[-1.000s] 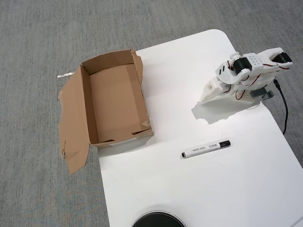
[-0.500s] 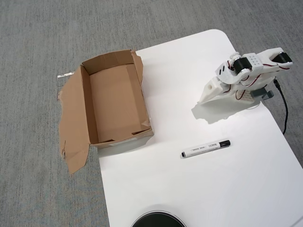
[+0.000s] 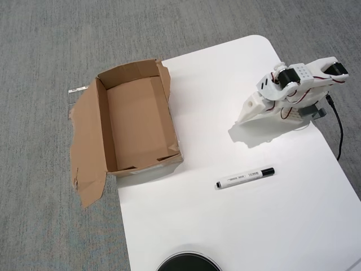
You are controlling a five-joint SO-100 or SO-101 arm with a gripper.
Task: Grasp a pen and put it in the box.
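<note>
The pen (image 3: 245, 177), white with a black cap at its right end, lies almost level on the white table (image 3: 225, 226) in the overhead view. The box (image 3: 138, 118), brown cardboard with ragged flaps, sits open and empty at the table's left edge, partly over the carpet. My white arm is folded at the table's right side. Its gripper (image 3: 246, 116) points down-left, well above and apart from the pen. The fingers look pressed together with nothing between them.
A black cable (image 3: 338, 132) runs down along the table's right edge behind the arm. A dark round object (image 3: 188, 263) pokes in at the bottom edge. Grey carpet (image 3: 45, 56) surrounds the table on the left and top.
</note>
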